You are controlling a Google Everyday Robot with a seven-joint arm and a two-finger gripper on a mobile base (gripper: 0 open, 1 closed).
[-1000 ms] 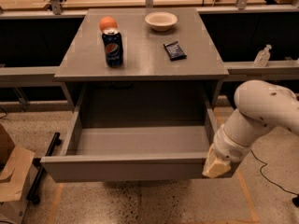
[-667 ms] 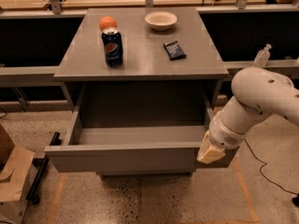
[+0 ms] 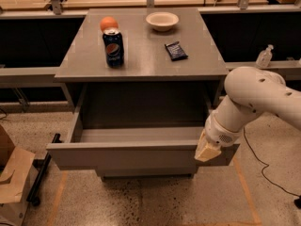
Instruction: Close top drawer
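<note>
The top drawer [image 3: 127, 155] is a wide matte grey box with a flat handle-less front, pulled out from under the tabletop, its inside showing nothing in it. My gripper [image 3: 207, 150] sits at the right end of the drawer front, its cream tip against the front panel near the right corner. The white arm [image 3: 256, 95] comes in from the right.
On the grey tabletop [image 3: 188, 65] stand a Pepsi can [image 3: 113, 47], an orange [image 3: 108, 23], a white bowl [image 3: 162, 20] and a dark snack packet [image 3: 176, 51]. A cardboard box [image 3: 11, 178] and black cart frame [image 3: 42, 171] sit at lower left. A bottle [image 3: 264, 56] stands on the right shelf.
The drawer front has moved back toward the cabinet, so less of the interior shows. My gripper has followed it, moving up and left along the front's right end.
</note>
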